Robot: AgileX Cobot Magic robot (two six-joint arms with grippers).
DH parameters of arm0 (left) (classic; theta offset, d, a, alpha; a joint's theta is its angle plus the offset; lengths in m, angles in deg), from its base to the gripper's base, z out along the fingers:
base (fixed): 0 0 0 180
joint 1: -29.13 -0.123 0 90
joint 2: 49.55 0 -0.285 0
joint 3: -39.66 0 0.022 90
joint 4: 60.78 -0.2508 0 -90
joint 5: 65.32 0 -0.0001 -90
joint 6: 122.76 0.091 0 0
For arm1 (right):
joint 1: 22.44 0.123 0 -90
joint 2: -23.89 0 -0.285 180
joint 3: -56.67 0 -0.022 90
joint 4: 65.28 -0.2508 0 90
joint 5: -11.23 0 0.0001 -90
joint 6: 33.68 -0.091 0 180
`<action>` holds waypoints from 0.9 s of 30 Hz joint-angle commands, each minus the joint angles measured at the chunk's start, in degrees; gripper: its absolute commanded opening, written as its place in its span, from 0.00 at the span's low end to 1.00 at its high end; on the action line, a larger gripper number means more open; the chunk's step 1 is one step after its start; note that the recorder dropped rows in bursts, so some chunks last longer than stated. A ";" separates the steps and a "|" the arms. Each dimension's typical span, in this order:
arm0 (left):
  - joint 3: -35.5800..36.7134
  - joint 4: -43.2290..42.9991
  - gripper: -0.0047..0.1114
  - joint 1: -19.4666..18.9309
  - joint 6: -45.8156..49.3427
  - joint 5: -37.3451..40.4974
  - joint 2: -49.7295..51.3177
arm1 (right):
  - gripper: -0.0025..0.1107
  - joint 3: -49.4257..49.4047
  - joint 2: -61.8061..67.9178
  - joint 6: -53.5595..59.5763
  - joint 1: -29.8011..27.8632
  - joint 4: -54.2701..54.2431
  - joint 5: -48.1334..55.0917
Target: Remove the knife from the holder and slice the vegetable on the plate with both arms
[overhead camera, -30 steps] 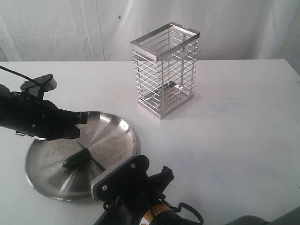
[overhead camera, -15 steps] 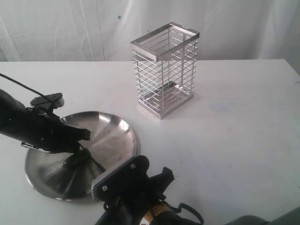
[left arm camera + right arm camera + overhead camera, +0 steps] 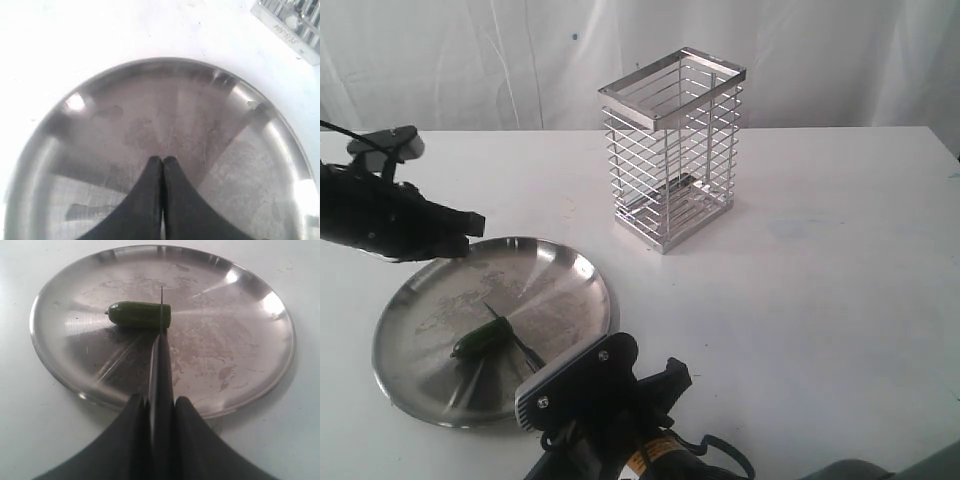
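Observation:
The dark green vegetable [image 3: 480, 338] [image 3: 137, 315] lies near the middle of the silver plate [image 3: 420, 300] [image 3: 270, 360] [image 3: 250, 165]. My right gripper [image 3: 582, 385] [image 3: 160, 402] is shut on the black knife [image 3: 161, 357] at the plate's near rim. The thin blade [image 3: 516, 337] runs edge-on across the vegetable close to its cut end. My left gripper [image 3: 470, 222] [image 3: 163, 160] is shut on nothing. It hangs above the plate's far left rim, apart from the vegetable. The wire holder [image 3: 670, 150] stands empty behind the plate.
The white table [image 3: 820, 280] spreads to the right of the plate and holder. A white curtain [image 3: 440, 60] hangs behind. A corner of the holder's base [image 3: 295, 20] shows in the left wrist view.
Half a second ago my left gripper was down at the vegetable; it has since lifted and pulled back to the left. The vegetable, knife and right gripper have stayed put.

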 commanded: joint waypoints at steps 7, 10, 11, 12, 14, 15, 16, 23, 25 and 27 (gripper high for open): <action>1.70 -1.00 0.05 -0.53 0.07 8.83 -2.61 | 0.02 0.00 0.20 0.42 0.07 0.88 1.75; 2.42 -0.77 0.05 0.10 0.07 8.59 -2.11 | 0.02 0.00 0.20 0.42 0.07 0.88 1.75; 2.41 -0.79 0.05 0.49 0.07 8.59 -2.04 | 0.02 0.00 0.20 0.42 0.07 0.88 1.75; 2.41 -0.79 0.05 0.68 0.07 8.59 -1.78 | 0.02 0.00 0.20 0.42 0.07 0.88 1.75; 2.41 -0.38 0.05 1.33 0.07 8.31 -1.29 | 0.02 0.00 0.20 0.42 0.07 0.88 1.75; 2.41 -0.19 0.05 1.64 0.07 8.28 -1.05 | 0.02 0.00 0.20 0.42 0.07 0.88 1.75; 2.41 -0.09 0.05 1.92 0.22 8.16 -0.79 | 0.02 0.00 0.20 0.42 0.07 0.88 1.75; 2.41 0.50 0.05 3.30 1.45 8.16 2.09 | 0.02 0.00 0.20 0.42 0.07 0.88 1.75; 2.41 0.50 0.05 3.30 1.56 7.76 3.09 | 0.02 0.00 0.20 0.52 0.07 0.88 1.75; 2.41 0.50 0.05 3.30 2.38 7.51 4.30 | 0.02 0.00 0.20 0.52 0.07 0.88 1.75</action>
